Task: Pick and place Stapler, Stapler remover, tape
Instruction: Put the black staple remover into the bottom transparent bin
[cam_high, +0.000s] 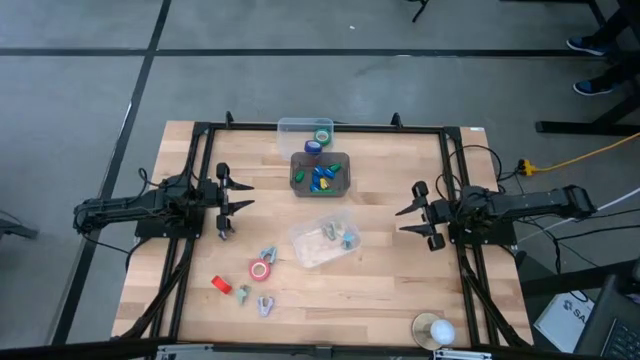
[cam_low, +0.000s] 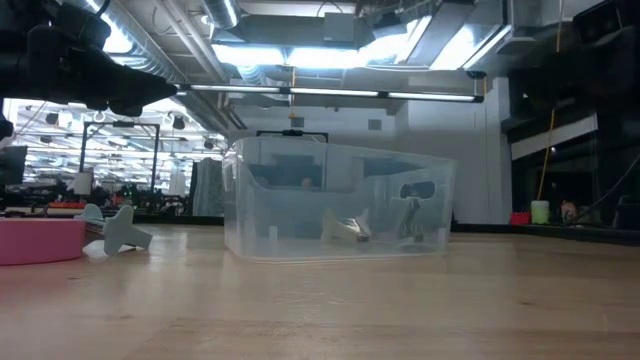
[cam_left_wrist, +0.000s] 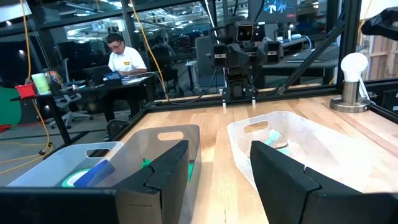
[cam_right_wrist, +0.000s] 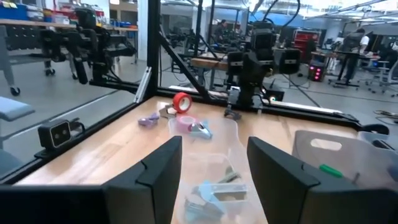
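On the wooden counter (cam_high: 380, 270) your pink tape roll (cam_high: 260, 269) and grey staple removers (cam_high: 265, 304) are lying unsorted beside the clear plastic bin (cam_high: 305, 245), while both tools, left tool (cam_high: 230, 194) and right tool (cam_high: 412, 220), are waiting open and empty.

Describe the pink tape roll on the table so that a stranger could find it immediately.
Start at the clear bin in the middle of the wooden table. The pink tape roll lies flat on the wood toward the left arm's side of it. Among the small grey stapler removers nearby, it is the only ring with a pale centre.
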